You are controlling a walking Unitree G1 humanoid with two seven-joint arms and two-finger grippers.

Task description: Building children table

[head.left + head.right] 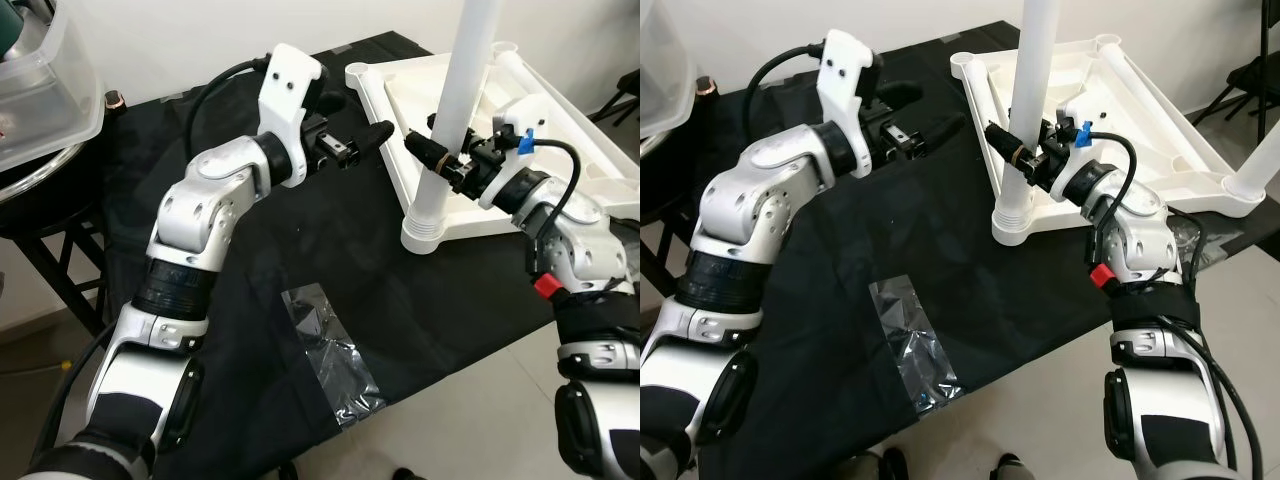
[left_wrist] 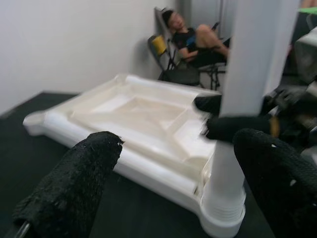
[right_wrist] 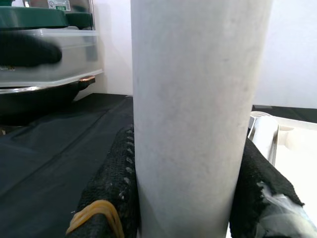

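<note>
A white children's table top (image 1: 560, 110) lies upside down on the black cloth. A white leg (image 1: 460, 90) stands upright in its near left corner socket (image 1: 425, 235). My right gripper (image 1: 432, 148) is shut on this leg a little above the socket. In the right wrist view the leg (image 3: 198, 99) sits between the black fingers (image 3: 116, 183). My left gripper (image 1: 368, 128) hovers open over the cloth just left of the leg, holding nothing. Its fingertips (image 2: 99, 148) point at the table top's rim (image 2: 148, 166).
A clear plastic bin (image 1: 40, 90) stands at the far left. A crumpled clear wrapper (image 1: 330, 360) lies on the cloth near the table's front edge. Another white leg (image 1: 1260, 160) shows at the right. A person (image 2: 193, 34) sits on a chair by the wall.
</note>
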